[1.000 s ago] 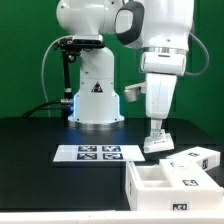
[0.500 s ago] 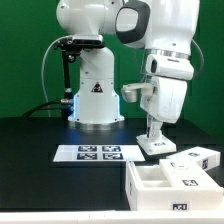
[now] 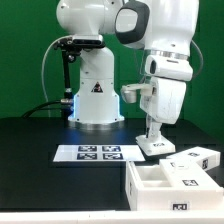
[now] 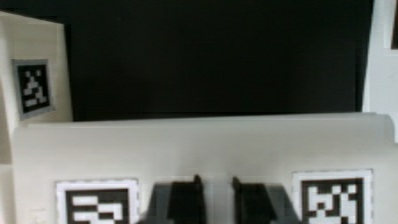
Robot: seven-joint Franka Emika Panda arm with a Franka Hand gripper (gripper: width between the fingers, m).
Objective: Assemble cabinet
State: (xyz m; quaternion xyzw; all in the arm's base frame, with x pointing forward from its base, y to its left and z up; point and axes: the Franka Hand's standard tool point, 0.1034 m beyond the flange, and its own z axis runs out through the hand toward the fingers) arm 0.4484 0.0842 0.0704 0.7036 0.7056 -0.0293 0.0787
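Note:
My gripper points straight down at the table, at the exterior view's right, shut on the top edge of a small white cabinet panel that is held above the black table. In the wrist view the two dark fingers pinch a thin white strip of that panel, with a square tag on either side. The open white cabinet body, box-shaped with a tag on its front, lies in the foreground. Another tagged white panel lies just behind the body.
The marker board lies flat in front of the robot's base. In the wrist view a further white piece with a tag stands beside the held panel. The black table stretches toward the exterior view's left.
A second ago the hand stood slightly further toward the exterior view's right; it shifted left a little with the panel. Over the last half second nothing has moved.

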